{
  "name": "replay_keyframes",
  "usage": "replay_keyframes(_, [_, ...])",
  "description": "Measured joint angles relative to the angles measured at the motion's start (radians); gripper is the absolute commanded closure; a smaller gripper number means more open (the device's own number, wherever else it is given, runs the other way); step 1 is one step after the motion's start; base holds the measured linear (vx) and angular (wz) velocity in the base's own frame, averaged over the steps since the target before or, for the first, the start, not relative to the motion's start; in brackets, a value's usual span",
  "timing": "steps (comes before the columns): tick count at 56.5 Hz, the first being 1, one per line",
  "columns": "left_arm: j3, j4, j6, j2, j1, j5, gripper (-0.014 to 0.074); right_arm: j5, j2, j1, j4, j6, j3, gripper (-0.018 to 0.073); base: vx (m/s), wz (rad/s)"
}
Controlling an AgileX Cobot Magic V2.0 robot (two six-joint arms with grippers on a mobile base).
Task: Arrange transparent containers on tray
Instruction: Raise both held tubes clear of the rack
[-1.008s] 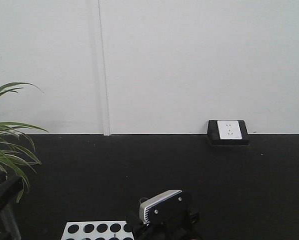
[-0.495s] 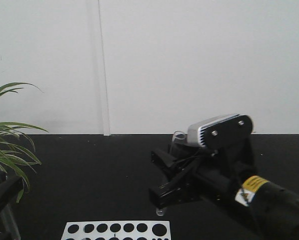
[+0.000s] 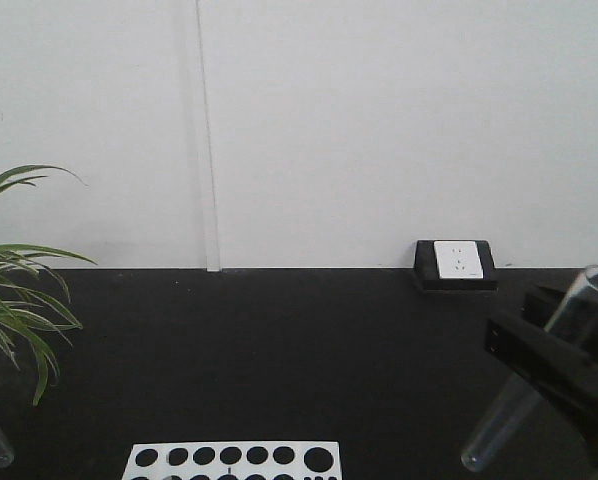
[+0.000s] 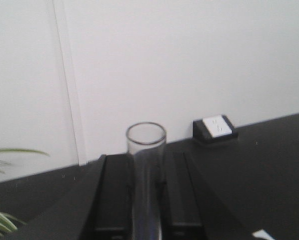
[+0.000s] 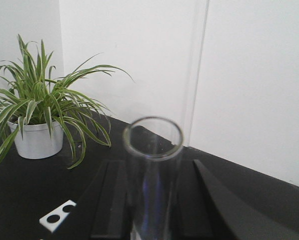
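Looks across a black table (image 3: 279,350) below a white wall: potted plant (image 5: 37,115) far left, white holed rack (image 3: 234,461) at the near edge, small wall socket (image 3: 456,262) right of centre. Pinches the right test tube (image 3: 499,425), tilted, in the right tool (image 5: 152,205) at right. Clamps the left test tube (image 4: 146,145) between left tool (image 4: 146,200) fingers, near left, off the table.

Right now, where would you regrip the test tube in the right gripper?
Its bare lower stretch, below the right gripper, approached side-on, square to its axis. The test tube hangs tilted, rim up, and that stretch is clear of the grip.
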Motion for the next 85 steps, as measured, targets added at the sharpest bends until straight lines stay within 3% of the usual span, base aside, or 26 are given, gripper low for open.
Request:
replay_keyframes(21, [0.0,-0.002,0.0,-0.061,0.0,0.166,0.0461,0.016,-0.079,0.0,0.0,0.001,0.056,0.0571,0.0,0.0])
replay_keyframes(85, [0.0,-0.003,0.0,-0.061,0.0,0.168,0.0461,0.027,-0.079,0.0,-0.003,0.001,0.059,0.0571,-0.01,0.0])
